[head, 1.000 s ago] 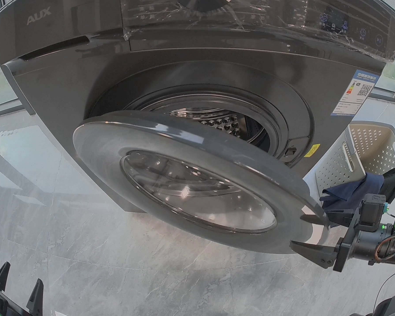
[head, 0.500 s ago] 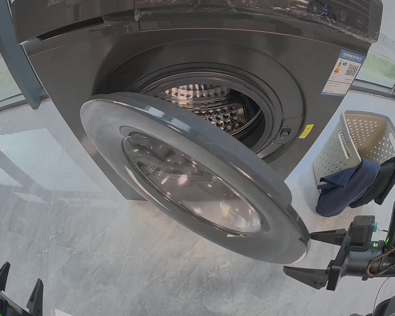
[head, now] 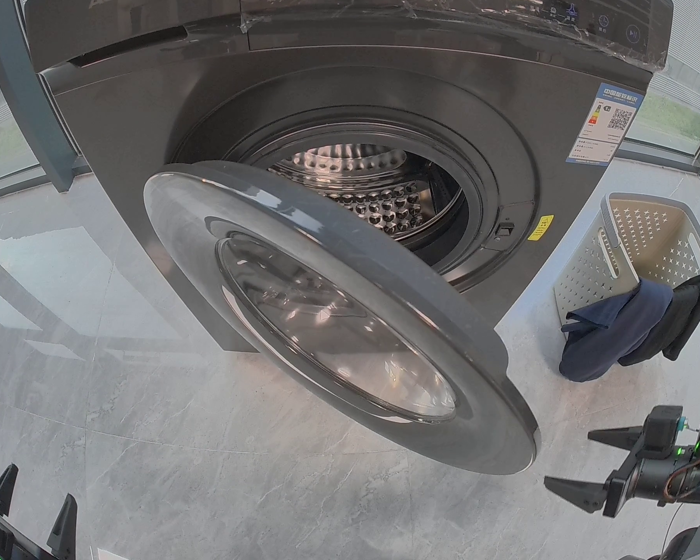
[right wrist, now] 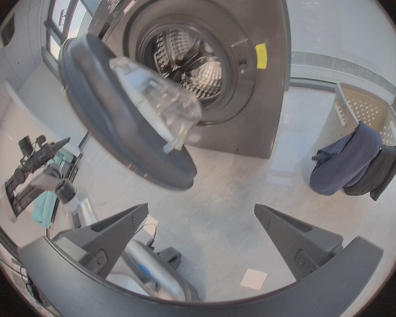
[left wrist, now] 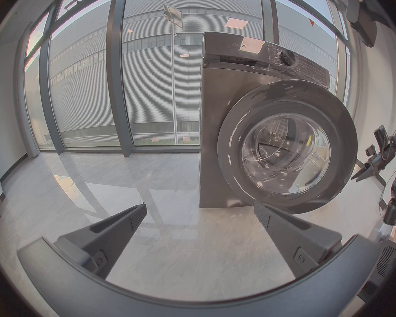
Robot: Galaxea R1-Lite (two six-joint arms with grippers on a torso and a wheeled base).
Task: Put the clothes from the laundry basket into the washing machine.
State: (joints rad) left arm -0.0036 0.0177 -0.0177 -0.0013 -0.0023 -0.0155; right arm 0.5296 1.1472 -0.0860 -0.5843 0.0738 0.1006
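The grey washing machine (head: 350, 64) stands ahead, its round door (head: 342, 316) swung wide and the steel drum (head: 358, 184) exposed. To its right on the floor sits a white laundry basket (head: 649, 246) with a navy garment (head: 610, 336) and a black garment (head: 688, 313) draped over its front rim. My right gripper (head: 595, 464) hovers open and empty at the lower right, just off the door's lower edge and in front of the basket. My left gripper (head: 31, 503) is open and empty at the lower left, far from the machine.
Bare grey tiled floor (head: 171, 460) spreads in front of the machine. Tall windows (left wrist: 141, 80) line the wall behind and beside it. A small white square (right wrist: 254, 279) lies on the floor below my right gripper.
The door has swung further out, baring more of the drum. My right gripper has come off the door's edge and moved down and right. The head view has shifted.
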